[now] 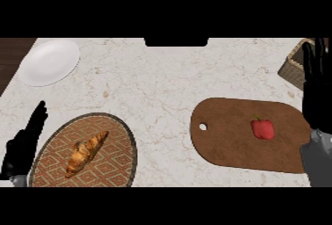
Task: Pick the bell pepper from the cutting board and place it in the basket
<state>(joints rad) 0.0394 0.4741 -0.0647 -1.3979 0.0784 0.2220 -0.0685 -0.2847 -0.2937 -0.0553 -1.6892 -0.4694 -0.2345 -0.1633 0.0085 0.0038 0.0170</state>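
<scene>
A small red bell pepper (pixel 262 129) with a green stem lies on the right half of the brown cutting board (pixel 224 147). My right hand (pixel 317 103) stands along the view's right edge, just right of the pepper and not touching it, fingers straight and pointing away. The round woven basket (pixel 117 145) sits at the lower left and holds a croissant (pixel 85 153). Beside the basket's left rim my left hand (pixel 24 140) rests open, fingers up.
A white plate (pixel 48 62) lies at the far left corner. A wicker container (pixel 295 65) stands at the far right, partly behind my right hand's fingers. Bare marble counter (pixel 162 88) stretches between basket and board.
</scene>
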